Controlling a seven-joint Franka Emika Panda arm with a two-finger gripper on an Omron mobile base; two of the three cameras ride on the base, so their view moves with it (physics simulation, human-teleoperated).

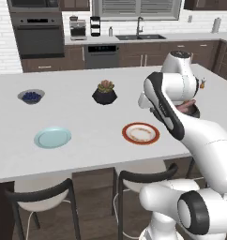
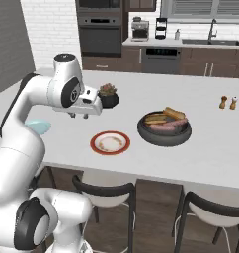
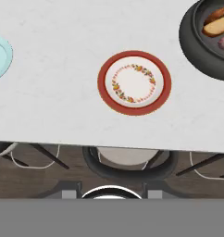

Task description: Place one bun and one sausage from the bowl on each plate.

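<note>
The red-rimmed plate is taken as the landmark on the white counter. The gripper is held above the counter on the near side of it, carrying nothing; whether its jaws stand wide or narrow cannot be told. Right of the plate sits the dark bowl, with buns and sausages inside. The pale blue plate lies well left.
</note>
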